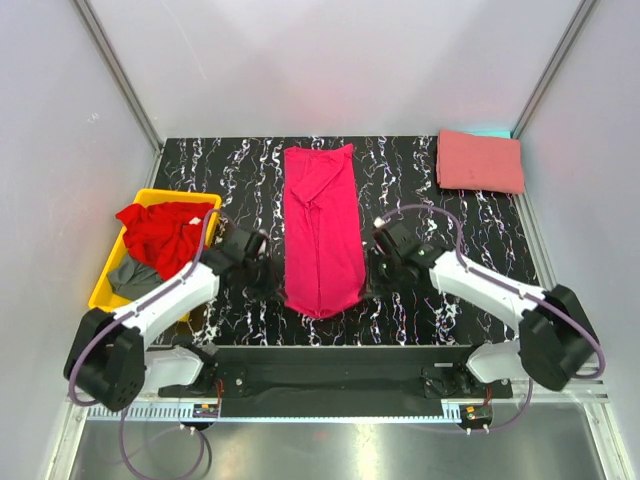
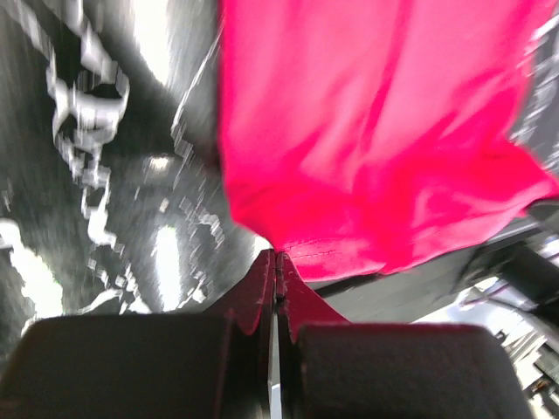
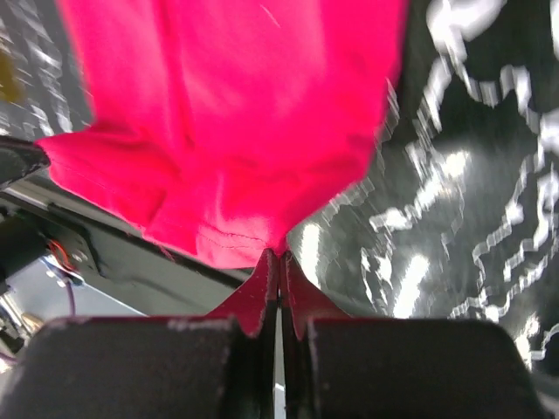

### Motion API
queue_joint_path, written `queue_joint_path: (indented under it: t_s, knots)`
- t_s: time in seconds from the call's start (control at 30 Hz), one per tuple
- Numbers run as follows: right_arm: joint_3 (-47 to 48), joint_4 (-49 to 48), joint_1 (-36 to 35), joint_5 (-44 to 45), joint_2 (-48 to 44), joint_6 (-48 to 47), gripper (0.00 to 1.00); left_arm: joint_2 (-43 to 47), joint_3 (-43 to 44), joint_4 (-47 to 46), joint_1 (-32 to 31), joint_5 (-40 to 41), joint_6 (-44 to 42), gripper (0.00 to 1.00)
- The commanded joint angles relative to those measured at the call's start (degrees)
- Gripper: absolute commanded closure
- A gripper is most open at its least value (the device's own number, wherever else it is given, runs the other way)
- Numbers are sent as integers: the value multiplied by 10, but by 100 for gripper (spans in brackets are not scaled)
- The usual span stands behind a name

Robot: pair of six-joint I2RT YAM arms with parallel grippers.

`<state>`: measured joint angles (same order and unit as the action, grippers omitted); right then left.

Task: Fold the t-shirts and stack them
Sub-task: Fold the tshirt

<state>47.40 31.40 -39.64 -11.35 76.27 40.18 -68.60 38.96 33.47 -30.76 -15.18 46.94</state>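
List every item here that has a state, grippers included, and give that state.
magenta t-shirt: folded lengthwise into a long strip, laid out at centre.
salmon t-shirt: folded, lying at the far right.
red t-shirt: crumpled, in the yellow bin.
grey t-shirt: crumpled, in the same bin.
left gripper: shut on the magenta t-shirt's near hem.
right gripper: shut on that hem, other side.

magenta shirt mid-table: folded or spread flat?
Partly folded: the magenta t-shirt lies as a long narrow strip, sides turned in, no sleeves showing; not yet folded end to end.
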Motion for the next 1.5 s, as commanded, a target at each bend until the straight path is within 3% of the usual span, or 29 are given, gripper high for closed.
queue_joint_path:
  t_s: [0.0,0.47,0.7,0.97,1.23,1.47]
  knots:
    - [68,17,14,22,51,-60,100,-45,70,-4,45,-29,-43,100]
    - [370,65,150,-15,277,-202,100,-335,412,56,161,-27,-127,100]
    - [523,88,170,-37,402,-236,100,-442,502,53,196,-50,-123,100]
    - [603,89,188,-47,478,-248,100,-531,599,51,212,-76,-134,100]
    - [628,86,199,-49,509,-253,100,-544,604,4,213,-95,-120,100]
    - [646,81,207,-48,527,-251,97,-591,657,35,213,-71,-122,100]
